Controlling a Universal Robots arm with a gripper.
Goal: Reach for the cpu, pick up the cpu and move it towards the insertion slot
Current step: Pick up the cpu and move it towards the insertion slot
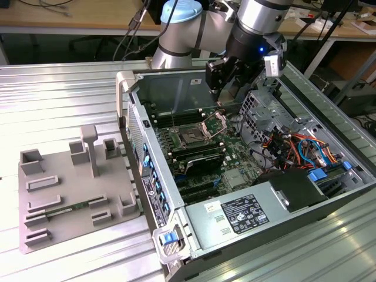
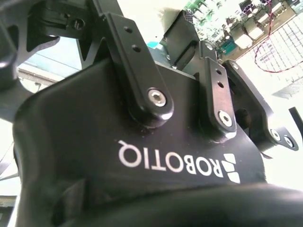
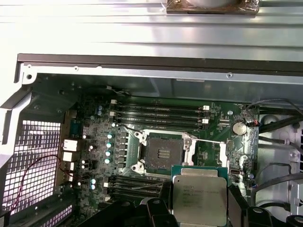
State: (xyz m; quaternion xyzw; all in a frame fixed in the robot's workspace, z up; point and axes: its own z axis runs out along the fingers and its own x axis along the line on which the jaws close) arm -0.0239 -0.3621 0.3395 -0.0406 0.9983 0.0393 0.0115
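The cpu (image 3: 199, 196), a small square chip with a silvery top, sits between two black fingers (image 3: 163, 203) of my gripper (image 3: 199, 208), which is shut on it. In the first wrist view the cpu hangs above the green board, just beside the insertion slot (image 3: 163, 153). That slot is a dark square socket with its silver frame swung open. In the exterior view my gripper (image 1: 225, 82) hovers inside the open computer case, above and behind the insertion slot (image 1: 195, 138). The second wrist view shows the gripper's black body (image 2: 142, 156) and linkages.
A grey plastic tray (image 1: 70, 188) with recesses lies outside the case at the exterior view's left. Inside the case are long black memory slots (image 3: 158, 111), a metal drive cage (image 1: 261, 106), coloured cables (image 1: 294, 147) and a power supply (image 1: 241, 214). Case walls (image 1: 170, 82) surround the board.
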